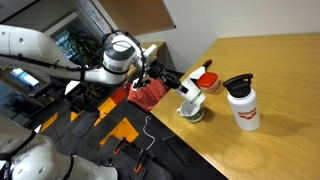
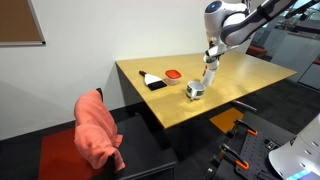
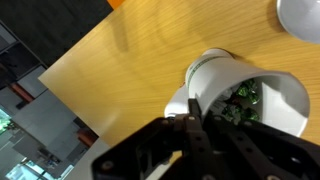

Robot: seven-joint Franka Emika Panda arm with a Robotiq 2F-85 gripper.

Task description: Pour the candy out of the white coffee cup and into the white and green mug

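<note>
Only wrist view shows candy (image 3: 240,100) in white coffee cup, hand (image 3: 190,115) gripping the cup (image 3: 214,68)

A pale wooden table (image 2: 165,100) is seen stretching across the middle of an exterior view. A plain white wall (image 2: 100,35) is set behind it, and a brown corkboard (image 2: 18,20) is hung in the upper left corner. At lower left, a pink cloth (image 2: 97,135) is draped over a dark chair (image 2: 140,135). Glass panels (image 2: 292,35) are glimpsed at upper right. In an exterior view, a dark floor (image 1: 95,122) with orange markings is shown at lower left.
</note>
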